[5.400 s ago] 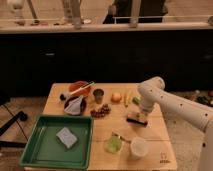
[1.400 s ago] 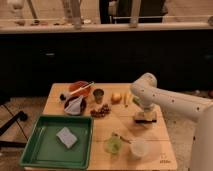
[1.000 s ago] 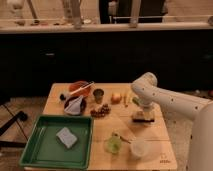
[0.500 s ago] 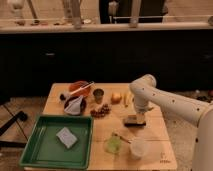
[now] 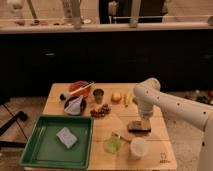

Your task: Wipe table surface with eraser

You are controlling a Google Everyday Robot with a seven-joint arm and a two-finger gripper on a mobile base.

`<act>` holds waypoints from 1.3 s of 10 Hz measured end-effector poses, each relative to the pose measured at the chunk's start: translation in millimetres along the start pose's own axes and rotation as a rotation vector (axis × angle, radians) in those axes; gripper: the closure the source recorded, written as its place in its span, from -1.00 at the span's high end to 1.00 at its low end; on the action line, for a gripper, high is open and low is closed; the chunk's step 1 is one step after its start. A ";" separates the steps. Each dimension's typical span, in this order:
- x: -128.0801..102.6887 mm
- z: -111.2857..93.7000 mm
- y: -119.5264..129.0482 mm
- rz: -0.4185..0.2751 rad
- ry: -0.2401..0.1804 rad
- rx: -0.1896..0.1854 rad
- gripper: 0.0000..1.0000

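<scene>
At the counter's left front corner sits one green tray (image 5: pixel 35 156) holding one grey-blue sponge (image 5: pixel 66 137). Toward the back edge are one orange bowl (image 5: pixel 80 89), one dark bowl (image 5: pixel 75 106), one small cup (image 5: pixel 98 94), one dark cluster like grapes (image 5: pixel 102 110) and one orange fruit (image 5: pixel 116 97). Near the front edge stand one green cup (image 5: pixel 113 145) and one white cup (image 5: pixel 138 148). Right of centre, the single gripper (image 5: pixel 142 121) sits directly above the one eraser (image 5: pixel 139 127), which lies flat on the counter (image 5: pixel 162 142); whether it pinches the eraser I cannot tell. The wiping stroke looks under way. Next it calls for steady downward pressure and a slide over bare planks, avoiding the cups.
</scene>
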 end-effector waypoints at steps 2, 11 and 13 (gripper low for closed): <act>17.4 -6.6 -0.3 0.048 0.028 0.019 -0.96; 21.6 1.4 -59.4 0.096 0.052 0.088 -0.96; -8.8 3.0 -56.9 0.033 0.008 0.077 -0.96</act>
